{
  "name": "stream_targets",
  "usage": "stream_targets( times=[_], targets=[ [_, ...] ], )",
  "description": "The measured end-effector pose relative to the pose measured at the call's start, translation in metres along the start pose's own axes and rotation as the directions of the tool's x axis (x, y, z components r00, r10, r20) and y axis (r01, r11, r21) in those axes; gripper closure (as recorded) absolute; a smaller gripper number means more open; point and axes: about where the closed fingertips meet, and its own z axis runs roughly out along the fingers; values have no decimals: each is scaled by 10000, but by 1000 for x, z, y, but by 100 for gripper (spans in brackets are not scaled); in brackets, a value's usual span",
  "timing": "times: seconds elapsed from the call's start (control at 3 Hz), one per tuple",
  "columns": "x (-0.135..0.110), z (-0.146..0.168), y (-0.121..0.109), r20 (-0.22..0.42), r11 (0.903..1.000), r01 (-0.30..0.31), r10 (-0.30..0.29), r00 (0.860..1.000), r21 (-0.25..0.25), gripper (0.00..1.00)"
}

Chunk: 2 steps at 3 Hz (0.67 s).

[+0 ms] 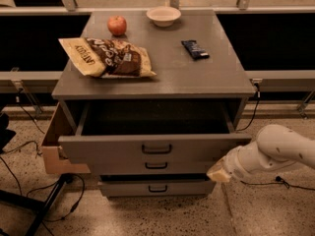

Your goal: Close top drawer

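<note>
Noted speckled floor [275, 215] under a grey table [197, 80], with dark panels and a rail behind. Found top drawer [103, 149] pulled out of the table toward the camera, dark cavity showing behind its tall front panel, small loop handle [156, 149] at centre. Logged two shorter drawers beneath it: middle drawer [123, 167] directly under the top front, bottom drawer [123, 187] with a dark gap above.

Located gripper [219, 173] low on the right, at the end of a white arm [280, 149] entering from the right edge. Placed it just beside the lower right corner of the top drawer's front, about level with the middle drawer and right of all three handles. Could not tell contact with the panel. Could not tell gripper's opening either.

Recorded on the tabletop: apple [117, 25], pale bowl [163, 15], snack bag [106, 58], dark wrapped bar [195, 49]. Saw cardboard box [51, 149] against the table's left side.
</note>
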Motion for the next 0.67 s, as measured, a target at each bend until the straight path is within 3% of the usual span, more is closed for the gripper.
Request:
stream_targets(
  times=[0.33,0.67],
  targets=[
    [0,0,1,0,10000,0,0,10000,0,100],
    [-11,-7,-32,-17,9996,44,-43,10000,276,100]
  ],
)
